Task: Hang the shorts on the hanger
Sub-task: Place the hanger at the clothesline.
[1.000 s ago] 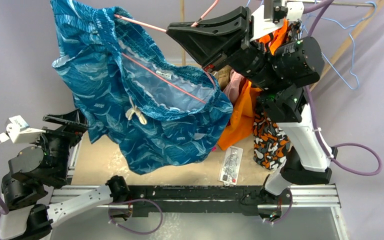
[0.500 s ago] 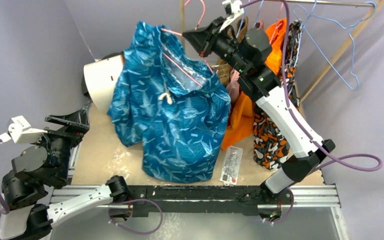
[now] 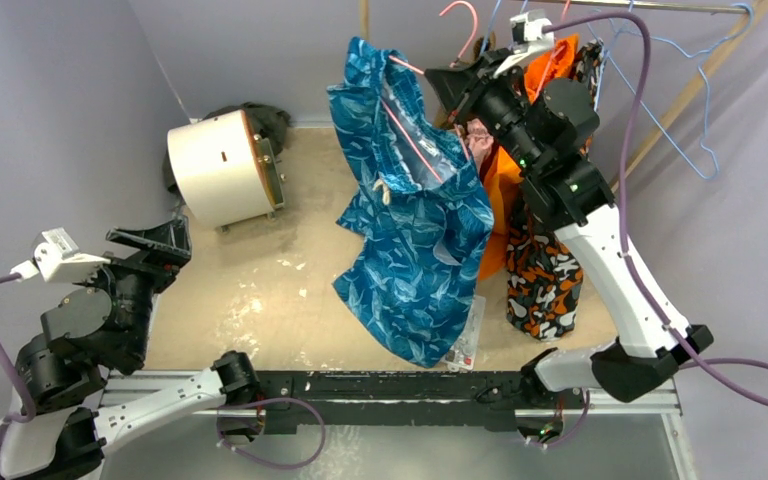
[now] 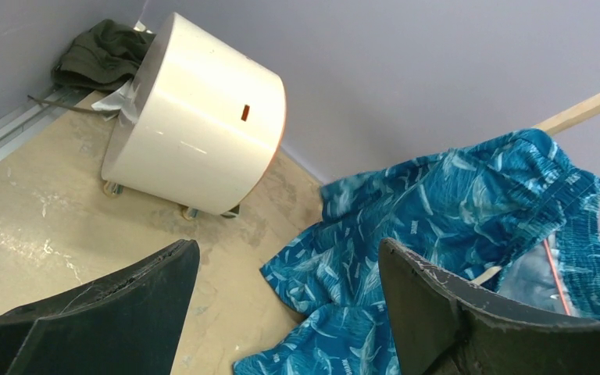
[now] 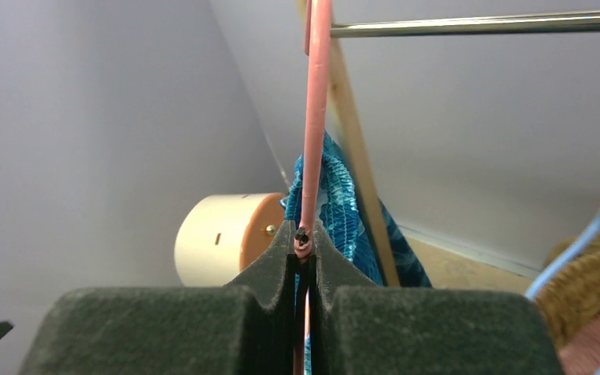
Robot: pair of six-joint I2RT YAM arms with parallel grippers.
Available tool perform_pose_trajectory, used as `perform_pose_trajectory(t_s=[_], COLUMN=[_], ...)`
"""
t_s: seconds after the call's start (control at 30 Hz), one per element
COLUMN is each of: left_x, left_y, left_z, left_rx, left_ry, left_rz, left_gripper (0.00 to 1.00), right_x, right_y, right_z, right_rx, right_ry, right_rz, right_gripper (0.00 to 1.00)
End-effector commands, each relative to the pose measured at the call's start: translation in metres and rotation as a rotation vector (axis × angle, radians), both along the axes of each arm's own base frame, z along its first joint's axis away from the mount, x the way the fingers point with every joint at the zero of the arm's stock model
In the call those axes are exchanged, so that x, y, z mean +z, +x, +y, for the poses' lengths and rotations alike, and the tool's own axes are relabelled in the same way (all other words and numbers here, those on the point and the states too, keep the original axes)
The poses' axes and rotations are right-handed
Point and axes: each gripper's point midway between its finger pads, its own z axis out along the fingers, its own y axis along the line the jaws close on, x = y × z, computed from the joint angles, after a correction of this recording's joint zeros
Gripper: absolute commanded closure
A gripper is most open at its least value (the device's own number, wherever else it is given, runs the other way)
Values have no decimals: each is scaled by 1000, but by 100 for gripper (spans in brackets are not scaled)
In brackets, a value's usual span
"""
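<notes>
Swinging back and to the right over the last second, the right arm (image 3: pixel 600 240) has carried the load away from the overhead camera and down toward the worktop. That has uncovered the white drum (image 3: pixel 215 165), which lies on its side at the back left of the worktop (image 3: pixel 260 300). From my seat the left arm (image 3: pixel 90 330) has barely shifted.

The shorts (image 3: pixel 415 270) hang in the air at back centre. Their waistband is threaded over the hanger (image 3: pixel 410 140), and the white bow dangles at the front. In the overhead view the lower hem overlaps a small packet (image 3: pixel 465 345) lying on the worktop; I cannot tell whether they touch. Just right of the shorts hang an orange garment (image 3: pixel 505 190) and a patterned garment (image 3: pixel 540 280).

The right jaws are pressed together on the pink hanger wire, pinching it between the pad tips. The wire runs straight up from there toward the rail. I cannot tell whether the hook is over the rail.

The left jaws are spread wide and hold nothing. They sit well above the worktop at the left and face the drum and the shorts.
</notes>
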Motion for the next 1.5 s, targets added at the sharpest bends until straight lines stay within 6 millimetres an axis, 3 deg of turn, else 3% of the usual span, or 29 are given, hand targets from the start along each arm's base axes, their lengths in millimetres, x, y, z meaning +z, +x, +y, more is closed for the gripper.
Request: perform_pose_trajectory(t_s=[0.0, 0.2, 0.3, 0.47, 0.6, 0.73, 0.93, 1.2, 1.33, 1.47], left_x=[-3, -11, -15, -24, -31, -37, -39, -40, -41, -43], left_y=[7, 12, 14, 19, 24, 27, 30, 32, 33, 33], left_z=[-15, -28, -34, -43, -56, -65, -71, -75, -76, -77], left_rx=[-20, -47, -59, -74, -98, -114, -118, -122, -122, -122], left_ry=[30, 49, 57, 84, 93, 100, 118, 123, 128, 130], left_rz=[12, 26, 33, 49, 58, 68, 76, 79, 83, 85], left_gripper=[16, 16, 16, 15, 15, 15, 15, 15, 15, 15], right_x=[26, 3, -8, -20, -47, -56, -42, 2, 11, 7], right_y=[2, 18, 16, 2, 7, 5, -1, 2, 4, 11], right_z=[-33, -45, -47, -26, -38, -51, -74, -120, -124, -115], right_rx=[-150, -238, -241, -94, -155, -205, -299, -538, -567, -542], right_ry=[18, -29, -45, -142, -260, -308, -313, -310, -305, -309], right_rz=[-37, 51, 72, 72, 161, 193, 192, 119, 95, 90], right_gripper=[100, 100, 100, 100, 100, 100, 100, 100, 100, 100])
